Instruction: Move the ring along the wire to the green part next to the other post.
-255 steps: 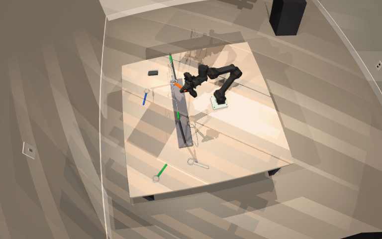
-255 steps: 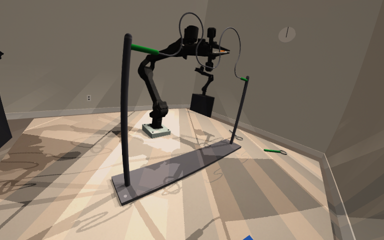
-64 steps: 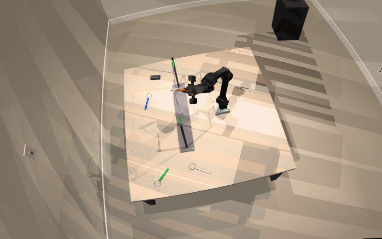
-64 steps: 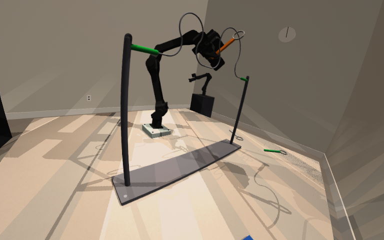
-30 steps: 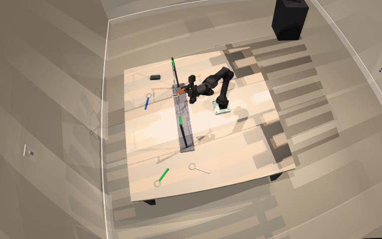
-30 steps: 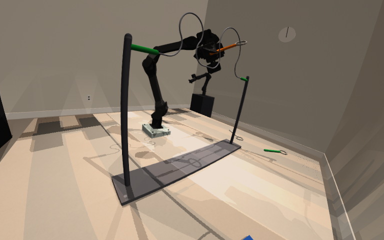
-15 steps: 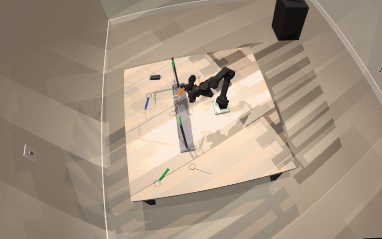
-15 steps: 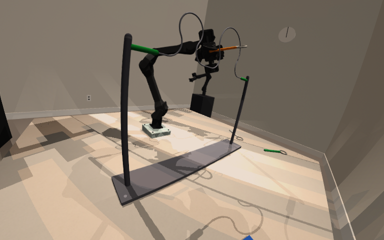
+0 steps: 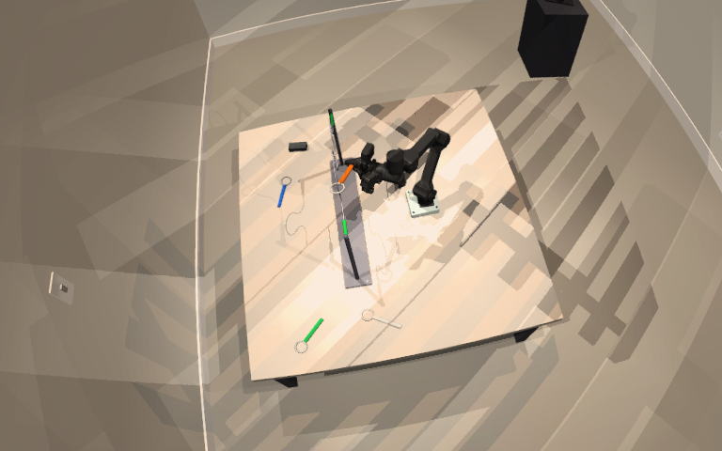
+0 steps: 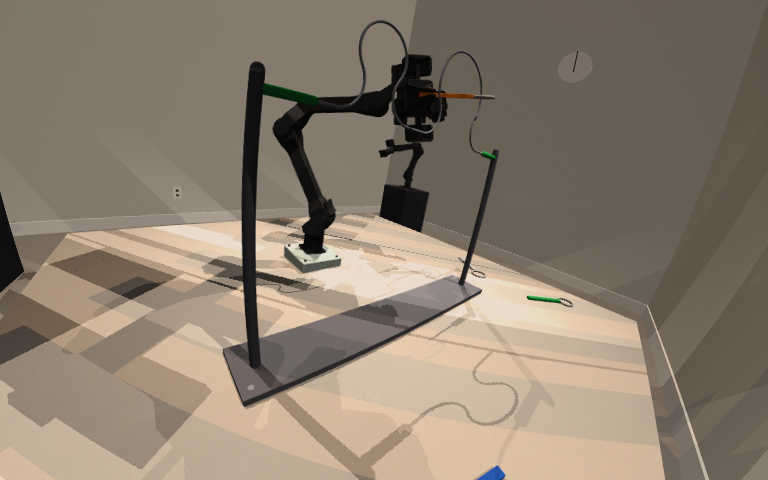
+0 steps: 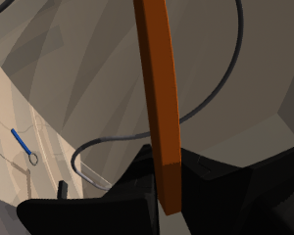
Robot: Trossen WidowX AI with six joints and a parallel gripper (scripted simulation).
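From above, the ring (image 9: pixel 330 188) (image 10: pixel 486 96) shows as a pale loop left of the upper centre, over the dark base strip (image 9: pixel 357 245) (image 10: pixel 340 333); from the side it's edge-on, a thin line in the upper right. I can't tell whether the wire (image 10: pixel 381 22) (image 11: pixel 241 29) runs through it. The gripper (image 9: pixel 354 163) (image 10: pixel 421 95) (image 11: pixel 155 149) is clamped on the orange handle (image 9: pixel 346 174) (image 10: pixel 456 95) (image 11: pixel 162 88). The close-up shows that grip at lower centre, without the ring. Only the side view lays out the wire's tall loops.
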